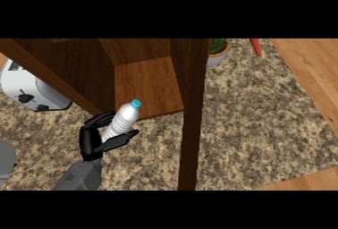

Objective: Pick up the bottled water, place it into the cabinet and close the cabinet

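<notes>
Head view, single frame. Left hand [98,137] enters from the lower left on its grey forearm [80,176] and is clenched round the bottled water [125,118]: fingers curl over the bottle's left side, and the thumb lies across its lower right.

Bottle is white and ribbed, with a light blue cap [136,103]. It is tilted, cap end pointing up and to the right. It is held off the worktop [264,125], and its base is hidden in the hand.

Cap end overlaps the front edge of the cabinet [148,85] floor board. Cannot tell whether the bottle top is already past that edge or just in front of it.

Cabinet is dark brown wood and stands open, with the interior floor and back panel exposed. One door panel [191,116] is seen edge-on as a tall dark strip just right of the bottle. A second dark wooden panel [40,67] angles off to the upper left.

Right hand does not appear in this view.

Other items:
- White toaster [30,87] sits at the left, partly behind the left-hand panel.
- Potted plant [218,49] stands at the top, just right of the cabinet.
- An orange object [256,47] lies near the plant; identity unclear.

Worktop surface is speckled brown stone.
</notes>
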